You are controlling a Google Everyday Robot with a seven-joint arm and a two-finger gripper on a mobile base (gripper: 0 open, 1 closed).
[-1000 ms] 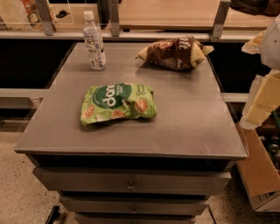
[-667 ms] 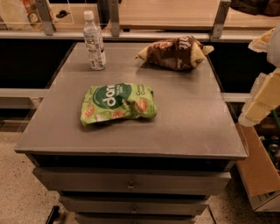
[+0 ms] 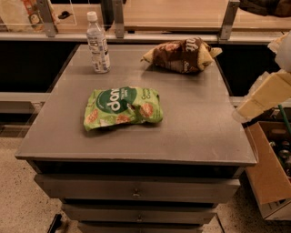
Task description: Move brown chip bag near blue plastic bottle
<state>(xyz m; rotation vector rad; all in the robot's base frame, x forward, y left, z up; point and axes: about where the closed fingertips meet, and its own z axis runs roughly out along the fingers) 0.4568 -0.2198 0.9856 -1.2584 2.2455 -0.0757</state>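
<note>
Grey metal drawer cabinet (image 3: 91, 187), speckled floor (image 3: 18, 195), wooden counter (image 3: 173, 13) behind, cardboard box (image 3: 266, 177) right

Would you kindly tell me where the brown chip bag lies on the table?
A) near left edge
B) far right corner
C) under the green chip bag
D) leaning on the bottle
B: the brown chip bag lies at the table's far right corner, apart from the blue plastic bottle and green chip bag; the pincer is beyond the table's right edge.

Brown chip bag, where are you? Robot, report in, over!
Claw off the right edge of the table, not touching the bag. Brown chip bag lying back right, blue plastic bottle standing back left. Green chip bag mid-table, not between them.
</note>
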